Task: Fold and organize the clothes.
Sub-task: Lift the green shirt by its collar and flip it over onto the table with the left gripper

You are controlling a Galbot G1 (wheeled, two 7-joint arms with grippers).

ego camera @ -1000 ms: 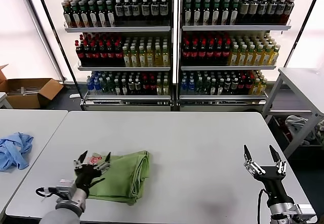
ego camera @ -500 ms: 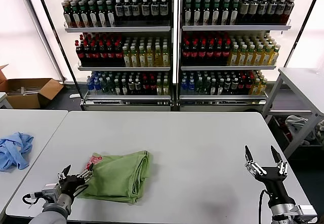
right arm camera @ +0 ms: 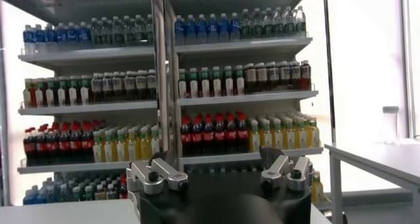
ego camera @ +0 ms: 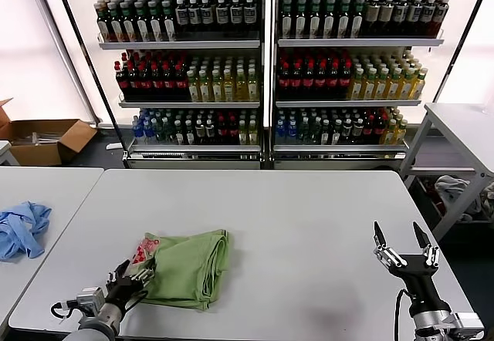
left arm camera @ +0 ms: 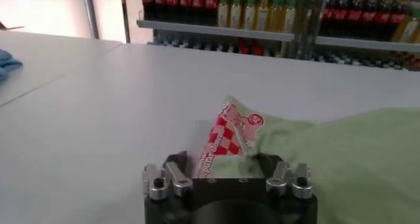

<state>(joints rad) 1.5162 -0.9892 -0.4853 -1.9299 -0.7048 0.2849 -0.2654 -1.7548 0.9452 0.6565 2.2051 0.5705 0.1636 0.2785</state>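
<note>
The left gripper [ego camera: 133, 278] sits low at the near-left of the table [ego camera: 309, 217], its fingers [ego camera: 123, 271] spread apart and touching or just short of the near-left edge of the shirt [ego camera: 189, 265]; they hold nothing that can be seen. In the left wrist view the gripper [left arm camera: 228, 173] has the shirt's [left arm camera: 341, 146] cloth lying between and just beyond its fingertips, with the red-and-white print [left arm camera: 230, 132] directly ahead on a corner that sticks out from the bundle. The shirt, light green, lies in a rough folded rectangle on the near-left part of the table, with thick layered edges along its right side and the printed corner [ego camera: 143, 247] poking out at its far-left. The right gripper [ego camera: 403, 251] hovers upright above the near-right of the table, well apart from the shirt, its fingers open and empty; its wrist view [right arm camera: 222, 169] looks only toward shelves of bottles [right arm camera: 216, 133]. A blue garment [ego camera: 21, 227] lies on a separate table to the far left. The fold appears mostly done, and the step in hand is likely tidying the left edge. The next move probably calls for closing on that loose printed corner, or on the edge layers under it, and tucking it over the bundle without dragging the stack out of square.
</note>
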